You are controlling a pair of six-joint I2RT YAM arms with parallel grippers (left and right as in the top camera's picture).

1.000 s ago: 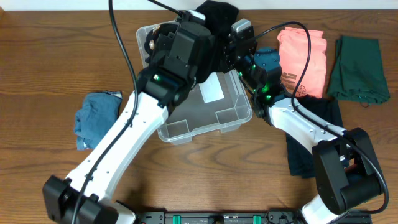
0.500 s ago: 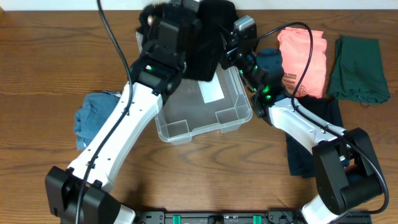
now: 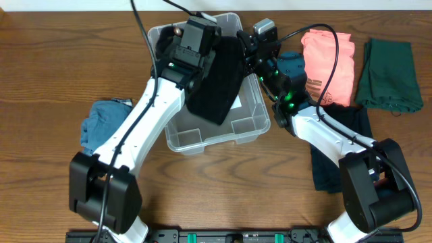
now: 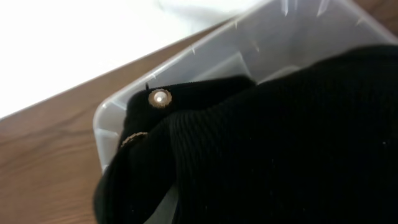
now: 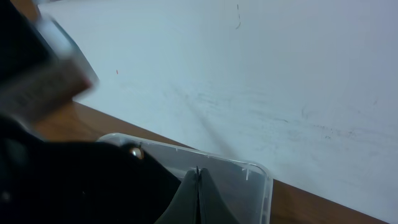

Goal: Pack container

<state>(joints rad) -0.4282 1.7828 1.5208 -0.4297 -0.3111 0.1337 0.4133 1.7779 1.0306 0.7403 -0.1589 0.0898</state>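
A clear, see-through plastic container (image 3: 251,125) sits on a brown wooden tabletop (image 3: 40,81), in the middle of the scene and towards the far edge. It is a rectangular tub with rounded corners and a moulded rim, turned slightly askew, and two small raised box shapes are moulded into its floor at the near corners. A white label (image 3: 235,102) shows on its bottom, partly covered. A black ribbed garment (image 3: 217,81) hangs down over the far half of the tub. The left gripper (image 3: 206,47) is hidden under its own wrist housing and grips the garment's top edge. In the left wrist view the dark cloth fills most of the picture, with a small round pale button (image 4: 160,98) on it and the tub's translucent wall (image 4: 205,62) behind. The right gripper (image 5: 198,186) is at the tub's far right rim, its two fingers pressed together with nothing seen between them. A folded blue denim garment (image 3: 102,128) lies to the left of the tub. A coral garment (image 3: 329,62) and a dark green garment (image 3: 389,74) lie to the right, and another black garment (image 3: 334,162) lies under the right arm.
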